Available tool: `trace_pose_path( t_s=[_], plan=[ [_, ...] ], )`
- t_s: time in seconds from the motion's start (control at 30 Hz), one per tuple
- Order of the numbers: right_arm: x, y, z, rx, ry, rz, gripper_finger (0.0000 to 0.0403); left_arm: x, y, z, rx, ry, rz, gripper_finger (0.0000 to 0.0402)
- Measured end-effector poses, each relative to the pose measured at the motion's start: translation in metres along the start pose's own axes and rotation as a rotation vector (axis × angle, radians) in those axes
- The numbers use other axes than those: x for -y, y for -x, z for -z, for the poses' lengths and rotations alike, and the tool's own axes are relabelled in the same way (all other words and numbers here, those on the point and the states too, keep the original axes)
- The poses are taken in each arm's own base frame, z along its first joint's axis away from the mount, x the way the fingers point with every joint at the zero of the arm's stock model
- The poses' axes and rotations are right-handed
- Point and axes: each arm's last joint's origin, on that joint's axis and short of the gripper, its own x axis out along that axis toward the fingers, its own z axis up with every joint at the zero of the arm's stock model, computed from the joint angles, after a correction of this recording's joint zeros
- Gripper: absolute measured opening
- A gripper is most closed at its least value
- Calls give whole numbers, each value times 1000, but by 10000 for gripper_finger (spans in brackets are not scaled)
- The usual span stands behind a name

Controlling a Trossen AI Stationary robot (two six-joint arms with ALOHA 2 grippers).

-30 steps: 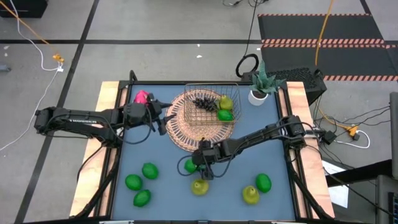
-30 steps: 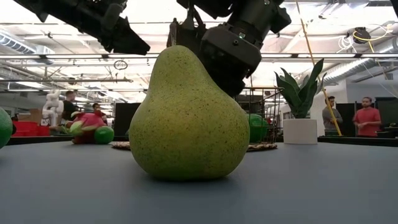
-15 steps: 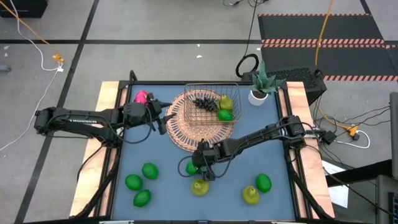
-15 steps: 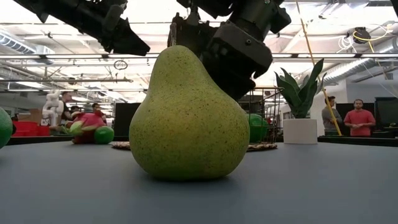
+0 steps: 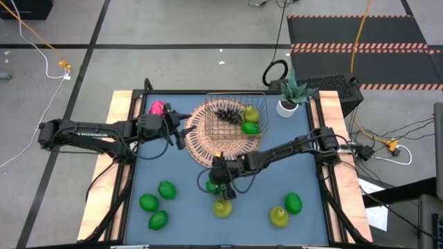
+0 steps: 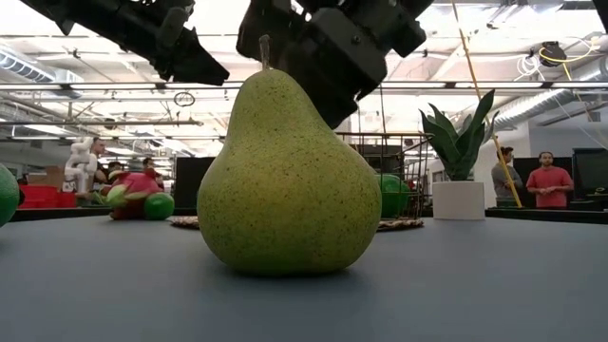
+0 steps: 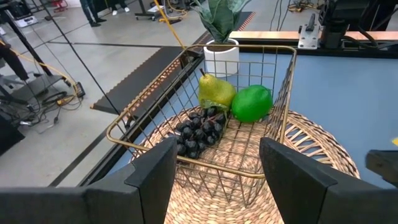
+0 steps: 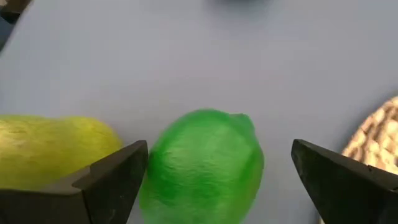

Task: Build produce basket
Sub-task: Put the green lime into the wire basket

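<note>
Basket [image 5: 232, 119]: toward the counter's far edge; we count grapes [image 7: 198, 129], one pear [image 7: 216, 92], one lime [image 7: 251, 103] inside.
Right end effector [image 5: 214, 181]: wide, straddling a lime [image 8: 202, 165], not gripped.
Left end effector [image 5: 181, 134]: parted, empty, beside basket.
Remaining: dragon fruit [image 5: 158, 108] at far-left corner; limes and pears along near edge.

Potted plant [image 5: 289, 94] — wicker mat [image 5: 201, 148].
</note>
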Motion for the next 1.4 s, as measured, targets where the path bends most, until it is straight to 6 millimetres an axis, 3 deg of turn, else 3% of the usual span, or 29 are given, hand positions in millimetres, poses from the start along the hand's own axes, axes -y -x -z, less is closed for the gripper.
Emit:
trace_pose_path(
  t_s=[0.17, 0.53, 0.83, 1.0, 1.17, 1.4],
  plan=[
    [3, 0, 0, -3, -9, 4, 352, 0, 0, 0, -1, 0, 0, 232],
    [3, 2, -1, 6, -24, 12, 188, 0, 0, 1, -9, 5, 0, 232],
    [1, 11, -3, -11, -70, 7, 128, 0, 0, 1, -12, 5, 1, 232],
    [4, 20, -6, -3, -125, 14, 152, 0, 0, 1, -15, 8, 0, 232],
    [5, 27, -10, 13, -199, 17, 222, 0, 0, 1, -15, 12, 0, 232],
    [1, 5, 1, -22, -268, 8, 337, 0, 0, 2, -22, 13, 1, 232]
  ],
)
